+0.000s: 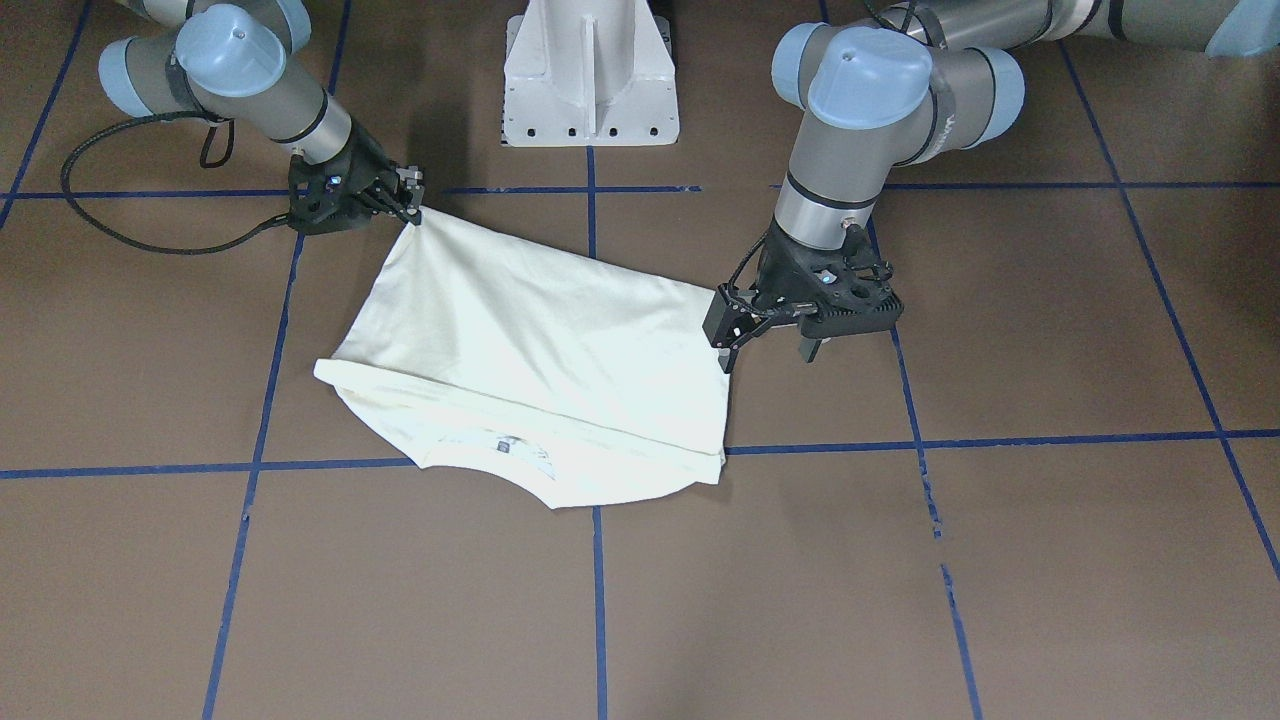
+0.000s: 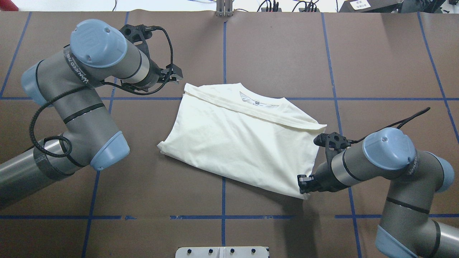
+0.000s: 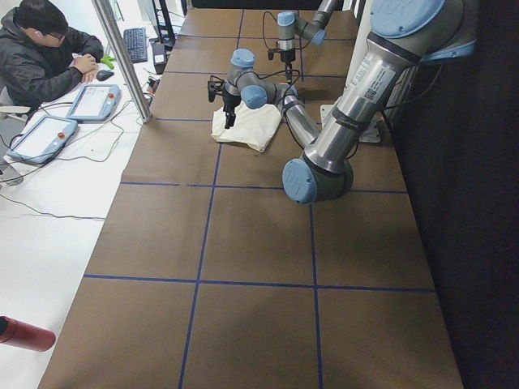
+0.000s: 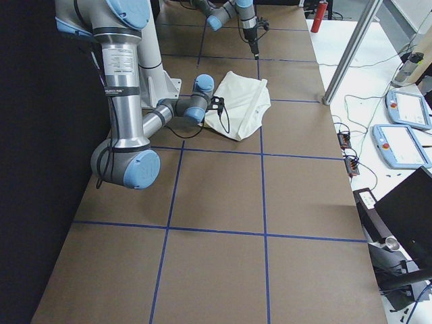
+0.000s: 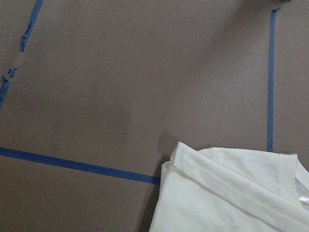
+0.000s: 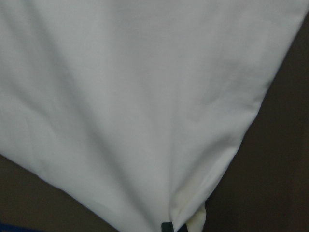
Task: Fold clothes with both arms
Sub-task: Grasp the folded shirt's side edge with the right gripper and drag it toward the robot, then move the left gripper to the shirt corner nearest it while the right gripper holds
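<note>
I see the T-shirt [image 2: 236, 143] as plain cream-white all over, with only a small greyish label [image 2: 255, 103] at the neckline. It lies on a brown table [image 2: 287, 46] ruled into squares by blue tape lines. The left arm [image 2: 82, 107] and right arm [image 2: 358, 165] are grey and silver with light-blue joint caps. The left claw [image 2: 175, 76] and right claw [image 2: 303, 182] are black, and the pedestal [image 1: 590, 70] is white.

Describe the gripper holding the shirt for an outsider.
On the brown, blue-taped table lies a folded cream shirt. The right gripper is at the shirt corner nearest the robot's base. Unlike the left gripper, open beside the shirt, it pinches the cloth.
</note>
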Action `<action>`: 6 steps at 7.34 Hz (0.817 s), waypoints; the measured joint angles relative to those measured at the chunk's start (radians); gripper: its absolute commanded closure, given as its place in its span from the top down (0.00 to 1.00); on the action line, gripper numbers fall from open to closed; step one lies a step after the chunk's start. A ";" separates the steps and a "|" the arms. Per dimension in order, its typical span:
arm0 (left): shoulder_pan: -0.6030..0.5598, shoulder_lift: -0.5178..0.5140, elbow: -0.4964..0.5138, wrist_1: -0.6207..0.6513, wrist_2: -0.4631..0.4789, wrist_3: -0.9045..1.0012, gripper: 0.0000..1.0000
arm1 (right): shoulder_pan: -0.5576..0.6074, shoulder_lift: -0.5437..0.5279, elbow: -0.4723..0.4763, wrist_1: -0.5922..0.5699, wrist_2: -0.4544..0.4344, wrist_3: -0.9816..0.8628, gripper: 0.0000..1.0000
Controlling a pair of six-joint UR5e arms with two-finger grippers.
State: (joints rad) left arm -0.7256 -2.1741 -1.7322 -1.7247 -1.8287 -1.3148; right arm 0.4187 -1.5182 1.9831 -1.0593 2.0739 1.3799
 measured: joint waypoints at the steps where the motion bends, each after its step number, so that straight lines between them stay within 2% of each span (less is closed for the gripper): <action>1: 0.001 0.001 -0.002 0.000 0.001 -0.002 1.00 | -0.057 -0.068 0.052 0.001 -0.001 0.000 0.00; 2: 0.003 0.003 -0.003 0.000 0.001 -0.003 1.00 | -0.107 -0.132 0.093 0.002 -0.001 0.001 0.99; 4: 0.034 0.010 -0.020 -0.001 -0.001 -0.022 1.00 | -0.150 -0.188 0.136 0.008 0.003 0.002 1.00; 6: 0.128 0.048 -0.067 -0.003 -0.001 -0.144 0.98 | -0.095 -0.178 0.171 0.030 0.004 0.005 1.00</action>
State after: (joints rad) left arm -0.5975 -2.1262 -1.7995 -1.7282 -1.8299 -1.4592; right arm 0.3237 -1.6966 2.1537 -1.0297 2.0778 1.3854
